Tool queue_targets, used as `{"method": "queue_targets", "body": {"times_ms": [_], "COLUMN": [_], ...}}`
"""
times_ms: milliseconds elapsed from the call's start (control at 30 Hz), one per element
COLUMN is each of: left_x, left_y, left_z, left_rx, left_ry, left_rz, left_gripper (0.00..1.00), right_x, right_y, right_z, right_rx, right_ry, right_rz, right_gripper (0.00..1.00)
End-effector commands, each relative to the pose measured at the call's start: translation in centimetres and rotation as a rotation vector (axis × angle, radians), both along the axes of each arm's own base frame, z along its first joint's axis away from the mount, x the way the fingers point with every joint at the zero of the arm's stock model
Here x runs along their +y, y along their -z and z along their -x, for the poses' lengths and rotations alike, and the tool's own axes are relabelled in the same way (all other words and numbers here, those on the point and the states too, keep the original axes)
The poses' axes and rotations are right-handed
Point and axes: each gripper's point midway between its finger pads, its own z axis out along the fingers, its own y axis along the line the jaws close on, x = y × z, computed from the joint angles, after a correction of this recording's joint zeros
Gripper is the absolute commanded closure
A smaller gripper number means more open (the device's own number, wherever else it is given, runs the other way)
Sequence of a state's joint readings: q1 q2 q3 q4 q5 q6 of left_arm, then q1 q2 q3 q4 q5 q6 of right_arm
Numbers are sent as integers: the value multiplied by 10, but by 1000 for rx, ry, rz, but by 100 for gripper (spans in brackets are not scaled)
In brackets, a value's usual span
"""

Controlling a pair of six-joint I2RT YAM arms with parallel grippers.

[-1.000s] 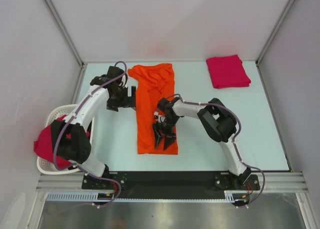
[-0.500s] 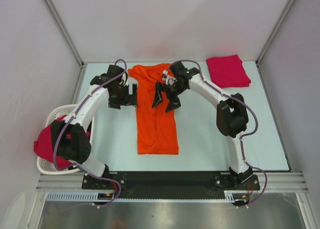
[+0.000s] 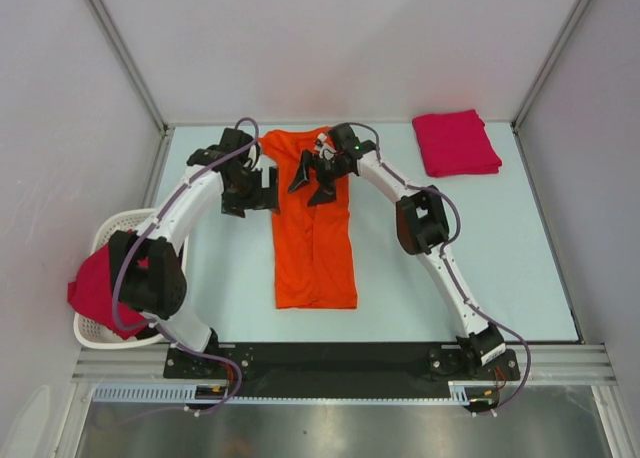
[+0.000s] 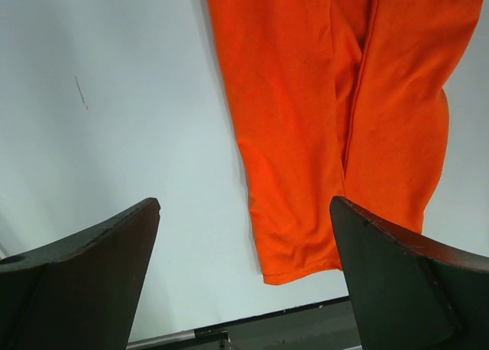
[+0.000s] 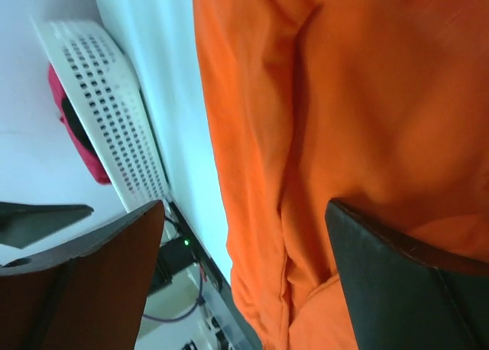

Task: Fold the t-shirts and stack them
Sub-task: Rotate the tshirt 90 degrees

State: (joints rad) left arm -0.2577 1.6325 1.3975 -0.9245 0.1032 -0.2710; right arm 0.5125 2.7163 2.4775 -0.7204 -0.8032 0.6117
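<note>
An orange t-shirt [image 3: 315, 248] lies as a long narrow strip down the middle of the table, both sides folded in; it also shows in the left wrist view [image 4: 336, 98] and the right wrist view [image 5: 351, 113]. My left gripper [image 3: 268, 190] hangs open just left of the strip's upper part, nothing between its fingers. My right gripper [image 3: 311, 181] is open above the shirt's upper end, empty. A folded crimson-pink t-shirt [image 3: 456, 143] sits at the back right. Another crimson-pink t-shirt [image 3: 97, 288] hangs over the basket.
The white slatted basket [image 3: 118, 228] stands off the table's left edge, seen again in the right wrist view [image 5: 107, 113]. Bare table [image 3: 480, 258] lies right of the orange strip. Grey walls close in the back and sides.
My right gripper let go of the shirt near its lower end, opened, and swung up to the shirt's top. The left arm stayed put.
</note>
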Motion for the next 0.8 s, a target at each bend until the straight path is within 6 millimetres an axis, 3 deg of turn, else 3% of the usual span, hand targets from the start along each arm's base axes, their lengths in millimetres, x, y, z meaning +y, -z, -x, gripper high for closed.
{"method": "queue_targets", "body": {"times_ms": [0,133,233,500,733,767], "left_x": [-5,-6,-7,-8,-8,-8], "left_y": [-21,-22,-20,-24,-19,-17], "left_z": [-18,-23,-25,-28,-24,-23], "left_rx": [-64,-66,-59,-65,-47,-42], "left_ry": [1,4,2,0,0,1], "left_rz": [8,10,10,12,11,12], "left_gripper": [0,0,0,0,0,0], "right_x": [-4,-14,-14,9,26,27], "right_y": [-34,-32,-22,1,-3,-2], "right_z": [-43,-68,-71,-55,-47,-46], "right_rx": [-37,-52,-30,12,11,12], "right_ry": [119,181,197,167,144,147], "right_rz": [-111,-141,-140,-139,-165,-163], "right_gripper": [12,23,28,34,41,47]}}
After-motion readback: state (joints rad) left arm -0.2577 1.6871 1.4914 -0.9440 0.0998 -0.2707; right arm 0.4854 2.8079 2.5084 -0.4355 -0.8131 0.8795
